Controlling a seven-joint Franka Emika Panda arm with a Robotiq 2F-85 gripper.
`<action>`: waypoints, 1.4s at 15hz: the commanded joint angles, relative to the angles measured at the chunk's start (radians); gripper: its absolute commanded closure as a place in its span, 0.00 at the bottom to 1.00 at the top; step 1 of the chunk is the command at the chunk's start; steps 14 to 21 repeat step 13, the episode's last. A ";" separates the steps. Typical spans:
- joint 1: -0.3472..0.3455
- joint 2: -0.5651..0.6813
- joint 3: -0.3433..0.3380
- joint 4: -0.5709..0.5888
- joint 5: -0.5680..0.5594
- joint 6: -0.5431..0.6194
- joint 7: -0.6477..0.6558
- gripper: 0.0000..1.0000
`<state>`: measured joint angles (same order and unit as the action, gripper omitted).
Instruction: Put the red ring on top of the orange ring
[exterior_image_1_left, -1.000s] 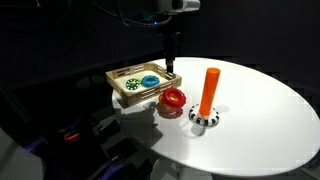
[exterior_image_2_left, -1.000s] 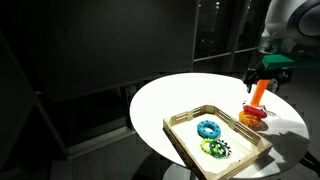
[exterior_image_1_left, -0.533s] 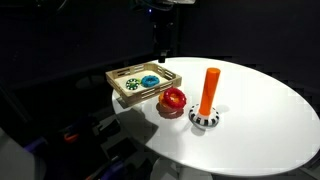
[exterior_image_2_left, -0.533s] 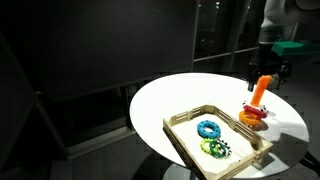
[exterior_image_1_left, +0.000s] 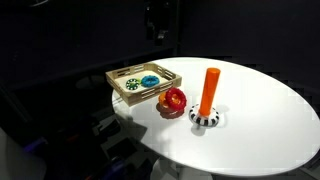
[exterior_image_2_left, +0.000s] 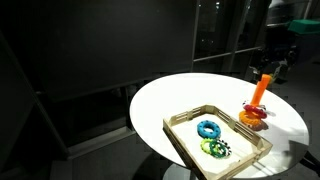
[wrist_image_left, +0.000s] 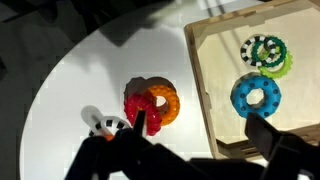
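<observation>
Claw: the gripper is released, its 2 fingers spread wide at the bottom of the wrist view with nothing between them.
Claw height: in both exterior views it hangs high over the table, well apart from every ring.
Red ring: the red ring is on the table, just off the near right corner of the tray, between the tray and the peg.
Orange ring: the orange ring touches the red ring. In the wrist view the 2 overlap, with the orange one offset to the right and its hole showing.
Stack: in an exterior view the red ring sits tilted, with a sliver of orange under its near edge. The 2 rings are not lined up squarely. The wrist view shows the red one lying over the orange one.
Peg: it stands upright on a black-and-white base, just right of the red ring. I cannot tell whether the base and the ring touch.
Tray: it is wooden and sits on the left, far part of the table. It holds 1 teal ring beside a cluster of green and black-and-white rings, all lying flat.
Surroundings: the background is dark, and only the round white table is lit.
</observation>
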<state>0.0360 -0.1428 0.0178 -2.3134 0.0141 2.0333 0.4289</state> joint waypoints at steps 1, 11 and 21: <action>-0.008 -0.071 0.019 -0.004 -0.001 -0.019 -0.024 0.00; -0.014 -0.083 0.036 0.001 0.003 -0.002 -0.005 0.00; -0.014 -0.083 0.036 0.001 0.003 -0.002 -0.005 0.00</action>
